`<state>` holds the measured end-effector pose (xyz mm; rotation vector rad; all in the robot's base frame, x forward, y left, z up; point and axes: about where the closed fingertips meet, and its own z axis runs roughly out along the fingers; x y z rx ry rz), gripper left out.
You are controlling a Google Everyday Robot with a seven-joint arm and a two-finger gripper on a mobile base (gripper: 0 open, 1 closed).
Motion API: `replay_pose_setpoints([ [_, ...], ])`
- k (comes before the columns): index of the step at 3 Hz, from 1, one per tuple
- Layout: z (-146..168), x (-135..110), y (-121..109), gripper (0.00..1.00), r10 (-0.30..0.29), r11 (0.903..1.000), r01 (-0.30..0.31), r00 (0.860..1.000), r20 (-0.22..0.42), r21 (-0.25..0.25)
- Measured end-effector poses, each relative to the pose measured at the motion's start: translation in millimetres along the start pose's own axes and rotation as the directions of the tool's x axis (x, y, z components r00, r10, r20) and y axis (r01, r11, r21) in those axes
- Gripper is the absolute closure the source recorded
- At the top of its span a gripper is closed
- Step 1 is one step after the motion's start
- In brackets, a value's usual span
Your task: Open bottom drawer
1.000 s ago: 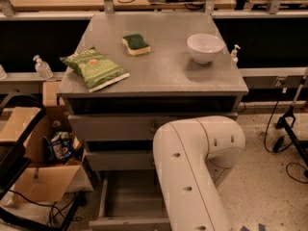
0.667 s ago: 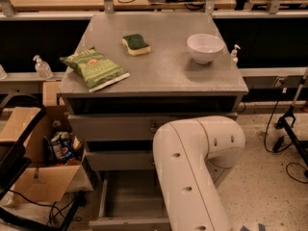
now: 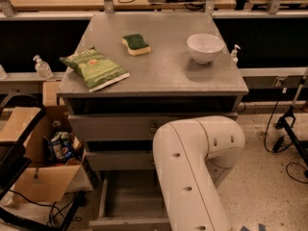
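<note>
The bottom drawer (image 3: 129,202) of the grey cabinet stands pulled out toward me. Its shallow grey tray shows, and its front (image 3: 126,223) lies at the bottom edge of the view. Its knob is hidden. My white arm (image 3: 192,172) bends down in front of the cabinet's right half and covers the drawer's right side. My gripper is out of sight, behind or below the arm. The two taller drawer fronts above, the upper (image 3: 110,127) and the middle (image 3: 115,160), are shut.
On the cabinet top (image 3: 163,73) lie a green chip bag (image 3: 95,67), a green-and-yellow sponge (image 3: 135,43) and a white bowl (image 3: 205,47). An open cardboard box (image 3: 38,177) with clutter stands at the left. Cables and a stand (image 3: 288,124) are on the floor at the right.
</note>
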<state>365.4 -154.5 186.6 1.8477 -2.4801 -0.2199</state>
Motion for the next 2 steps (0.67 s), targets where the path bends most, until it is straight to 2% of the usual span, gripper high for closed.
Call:
replay_pose_setpoints([
  [1, 0.0, 0.0, 0.0, 0.04, 0.0, 1.0, 0.0, 1.0, 0.0, 0.0],
  [2, 0.0, 0.0, 0.0, 0.0, 0.0, 1.0, 0.0, 1.0, 0.0, 0.0],
])
